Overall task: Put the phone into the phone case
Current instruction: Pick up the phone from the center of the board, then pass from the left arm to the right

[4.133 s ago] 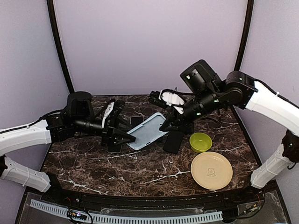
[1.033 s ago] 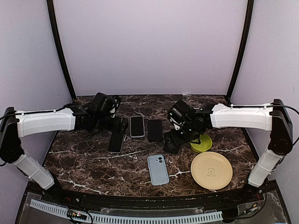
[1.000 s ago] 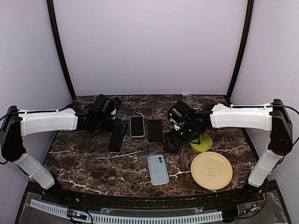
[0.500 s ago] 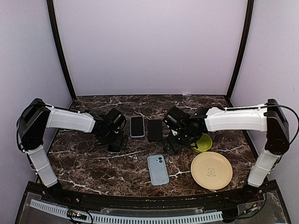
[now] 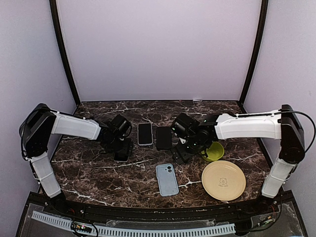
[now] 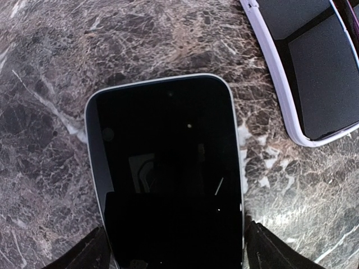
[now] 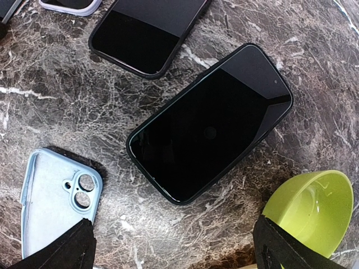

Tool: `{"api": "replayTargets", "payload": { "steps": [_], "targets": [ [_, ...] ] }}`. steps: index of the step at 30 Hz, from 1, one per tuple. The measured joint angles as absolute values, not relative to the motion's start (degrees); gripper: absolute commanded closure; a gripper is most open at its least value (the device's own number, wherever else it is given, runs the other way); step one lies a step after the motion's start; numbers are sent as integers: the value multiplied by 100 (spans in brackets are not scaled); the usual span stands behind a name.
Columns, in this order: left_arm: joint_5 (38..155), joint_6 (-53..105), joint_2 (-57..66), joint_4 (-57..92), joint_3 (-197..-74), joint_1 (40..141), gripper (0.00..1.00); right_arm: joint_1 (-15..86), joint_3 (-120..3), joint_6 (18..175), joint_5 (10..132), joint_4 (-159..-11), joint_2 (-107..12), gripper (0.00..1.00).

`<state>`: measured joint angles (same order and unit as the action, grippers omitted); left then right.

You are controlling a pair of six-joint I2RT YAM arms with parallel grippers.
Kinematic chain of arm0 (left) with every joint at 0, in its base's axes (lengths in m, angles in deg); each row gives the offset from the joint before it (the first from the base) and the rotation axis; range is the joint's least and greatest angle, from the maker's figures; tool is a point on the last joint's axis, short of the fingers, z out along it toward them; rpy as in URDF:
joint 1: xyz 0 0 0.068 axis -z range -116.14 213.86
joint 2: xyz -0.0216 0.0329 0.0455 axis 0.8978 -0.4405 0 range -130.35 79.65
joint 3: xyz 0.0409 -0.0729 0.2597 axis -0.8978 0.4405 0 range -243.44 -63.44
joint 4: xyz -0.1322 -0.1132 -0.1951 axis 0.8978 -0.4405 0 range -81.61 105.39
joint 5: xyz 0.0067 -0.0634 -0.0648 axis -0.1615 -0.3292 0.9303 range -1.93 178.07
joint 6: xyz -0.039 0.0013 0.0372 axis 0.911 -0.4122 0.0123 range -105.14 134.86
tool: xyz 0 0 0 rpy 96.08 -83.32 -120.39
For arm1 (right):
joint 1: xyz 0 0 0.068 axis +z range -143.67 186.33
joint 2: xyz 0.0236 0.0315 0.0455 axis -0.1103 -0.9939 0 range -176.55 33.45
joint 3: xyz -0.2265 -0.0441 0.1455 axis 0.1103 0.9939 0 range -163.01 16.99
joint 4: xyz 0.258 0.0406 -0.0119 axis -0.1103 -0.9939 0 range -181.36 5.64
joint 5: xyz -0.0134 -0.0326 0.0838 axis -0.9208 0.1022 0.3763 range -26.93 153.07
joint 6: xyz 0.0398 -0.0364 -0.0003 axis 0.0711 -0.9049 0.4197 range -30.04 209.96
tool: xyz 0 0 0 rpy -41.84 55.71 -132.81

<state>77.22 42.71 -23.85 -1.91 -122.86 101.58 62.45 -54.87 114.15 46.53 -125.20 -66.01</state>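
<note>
The light blue phone case (image 5: 167, 179) lies hollow side up at the front middle of the table, also seen as the case (image 7: 56, 202). A silver-edged black phone (image 6: 168, 162) lies at the left, mostly hidden in the top view. My left gripper (image 6: 176, 249) (image 5: 123, 147) is low over it, its open jaws straddling the phone's long edges with very little gap. My right gripper (image 7: 174, 252) (image 5: 183, 149) is open, hovering just short of a dark phone (image 7: 210, 123), with nothing between its fingers.
A phone in a lilac case (image 5: 144, 133) and another dark phone (image 5: 163, 137) lie between the two grippers. A green bowl (image 5: 213, 150) sits right beside the right gripper. A tan plate (image 5: 223, 180) is at the front right.
The case, earlier held up between both grippers, lies on the table. Over the last second the left gripper moved right and down onto its phone and narrowed; the right gripper shifted slightly left.
</note>
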Motion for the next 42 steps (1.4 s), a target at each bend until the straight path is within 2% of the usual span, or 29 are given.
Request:
{"api": "replayTargets", "payload": {
  "steps": [8,14,23,31,38,42],
  "targets": [
    [7753,4403,-2363,-114,-12242,10129,46,6271,-5587,11360,4607,-12574,-6609,1],
    [7709,4508,-2265,47,-12102,10132,55,6276,-5672,11303,4581,-12620,-6623,1],
    [7099,4545,-1172,343,-11147,10394,62,6304,-5675,11235,4830,-12168,-6487,2],
    [5836,3898,325,1717,-10376,11380,63,6306,-5327,11196,5722,-10223,-5746,2],
    [5178,2698,1466,3822,-9475,12121,63,6308,-5163,11498,6642,-7737,-5893,13],
    [5005,2226,1562,4432,-9425,12269,63,6311,-5579,11644,6998,-7047,-6467,19]
  ]
}}
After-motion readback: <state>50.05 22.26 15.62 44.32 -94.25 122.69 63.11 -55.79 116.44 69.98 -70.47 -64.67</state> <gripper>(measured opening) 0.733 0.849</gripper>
